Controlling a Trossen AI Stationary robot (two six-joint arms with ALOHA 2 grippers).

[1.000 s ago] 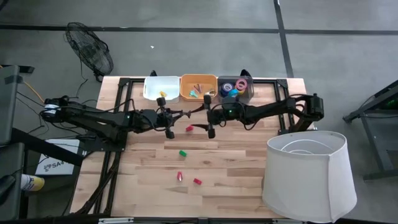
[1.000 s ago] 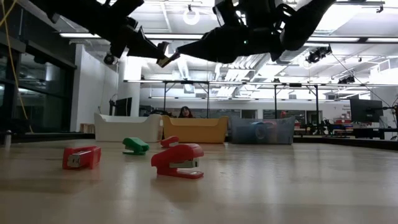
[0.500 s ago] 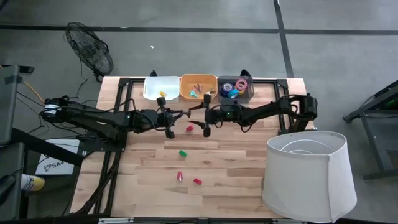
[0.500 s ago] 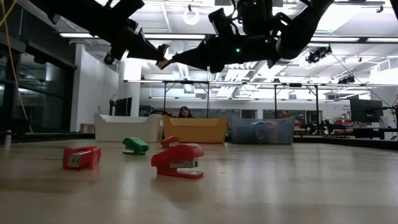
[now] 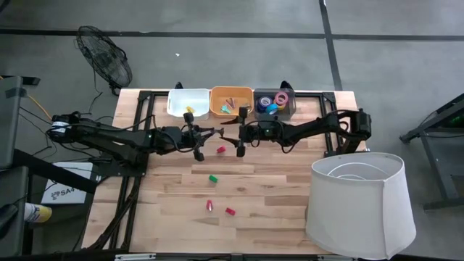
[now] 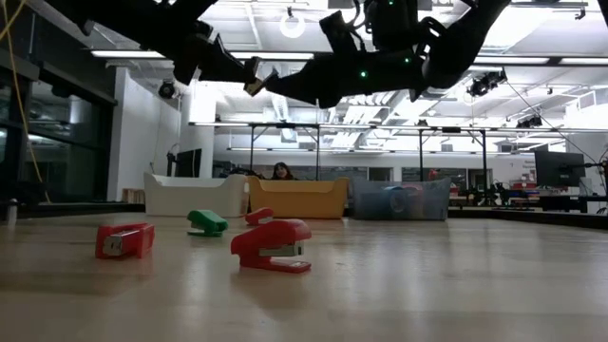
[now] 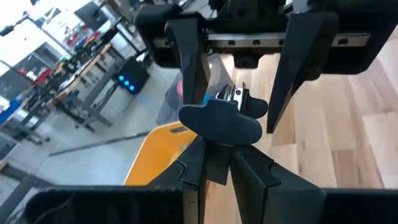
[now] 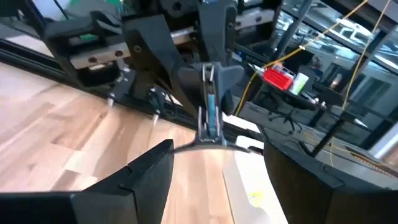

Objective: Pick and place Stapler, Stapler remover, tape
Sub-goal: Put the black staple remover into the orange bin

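Note:
My left gripper [image 5: 212,133] is shut on a dark staple remover [image 7: 219,118] with metal claws, held high above the table's middle. My right gripper [image 5: 229,133] faces it, open. Its two fingers [image 7: 186,62] stand on either side of the remover without touching it. The remover also shows in the right wrist view [image 8: 209,93]. Red staplers [image 5: 221,150] [image 5: 230,212] [image 5: 210,205] and a green one [image 5: 213,177] lie flat on the table. Tape rolls [image 5: 274,101] lie in the clear bin at the far edge. My left gripper pinches the staple remover's rounded handle end [image 7: 214,140] between its two fingers. The fingers come level from the table's left. The remover is lifted clear of the table, its metal claws [image 7: 233,94] pointing toward my right gripper.
A white bin [image 5: 187,101], an orange bin [image 5: 230,103] and the clear bin [image 5: 286,109] stand in a row along the far edge. A large white round shade [image 5: 360,203] stands at the near right corner. A person shows in the room beyond the table [image 6: 282,172].
My right gripper has gone toward the table's left, closer to the staple remover in my left gripper. It has stayed open. My left gripper has risen a little with the remover.

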